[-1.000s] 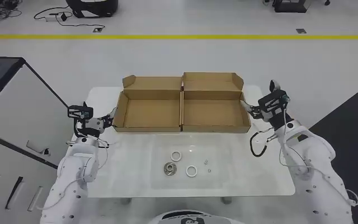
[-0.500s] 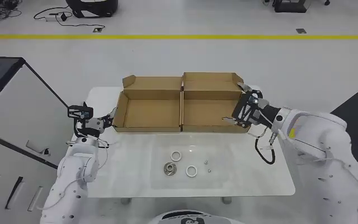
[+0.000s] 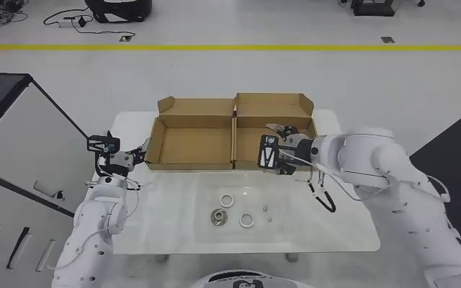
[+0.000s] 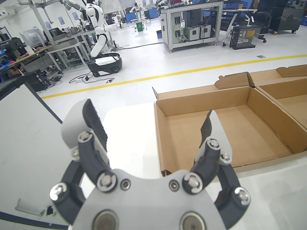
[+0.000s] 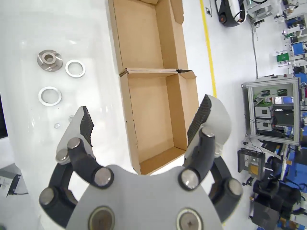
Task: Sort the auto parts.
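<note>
The right arm has swung in from the table's (image 3: 331, 230) right edge. The right gripper (image 3: 277, 144) (image 5: 144, 118) now hangs over the right box (image 3: 248, 144) (image 5: 153, 111), fingers spread and empty, aimed toward the left box (image 3: 194, 144) (image 4: 239, 130). The left gripper (image 3: 142, 153) (image 4: 153, 125), also agape, sits beside the left box. In front of the boxes, lying flat, are a metal flanged hub (image 3: 217, 215) (image 5: 49, 60) with its bore up, two pale rings (image 3: 227, 199) (image 5: 75, 69) and two tiny nuts (image 3: 265, 209) (image 5: 57, 125).

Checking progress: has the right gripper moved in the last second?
Yes. The right gripper moved from the table's right edge inward, over the right cardboard box.
</note>
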Controlling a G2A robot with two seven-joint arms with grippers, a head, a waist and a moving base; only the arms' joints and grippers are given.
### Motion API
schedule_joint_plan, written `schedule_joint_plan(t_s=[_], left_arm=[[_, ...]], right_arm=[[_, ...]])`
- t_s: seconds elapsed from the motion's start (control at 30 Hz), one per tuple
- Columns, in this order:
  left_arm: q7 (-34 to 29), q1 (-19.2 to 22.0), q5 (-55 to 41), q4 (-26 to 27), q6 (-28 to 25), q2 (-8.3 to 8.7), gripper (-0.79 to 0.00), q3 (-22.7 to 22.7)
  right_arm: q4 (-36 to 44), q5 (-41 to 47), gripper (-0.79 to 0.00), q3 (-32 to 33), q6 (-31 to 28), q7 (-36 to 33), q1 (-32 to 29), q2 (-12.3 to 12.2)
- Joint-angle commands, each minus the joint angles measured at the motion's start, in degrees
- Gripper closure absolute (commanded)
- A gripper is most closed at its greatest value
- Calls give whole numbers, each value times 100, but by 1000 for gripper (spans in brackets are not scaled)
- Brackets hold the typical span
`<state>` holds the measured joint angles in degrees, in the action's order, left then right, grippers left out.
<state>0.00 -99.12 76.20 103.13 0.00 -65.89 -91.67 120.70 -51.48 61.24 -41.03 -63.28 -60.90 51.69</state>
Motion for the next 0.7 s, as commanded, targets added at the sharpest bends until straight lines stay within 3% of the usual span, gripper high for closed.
schedule_joint_plan(t_s=[0.0,0.33,0.57,0.67], left_arm=[[0,0,0,0,0,0,-785,0],[0,0,0,0,0,0,-785,0],[0,0,0,0,0,0,-785,0],[0,0,0,0,0,0,-785,0]], right_arm=[[-41,289,-785,-547,184,-185,448,-203],[-244,1879,-785,-3225,692,-692,3014,-986],[-461,2859,-785,-4907,722,-721,4425,-1045],[-576,3061,-785,-5150,709,-708,4654,-998]])
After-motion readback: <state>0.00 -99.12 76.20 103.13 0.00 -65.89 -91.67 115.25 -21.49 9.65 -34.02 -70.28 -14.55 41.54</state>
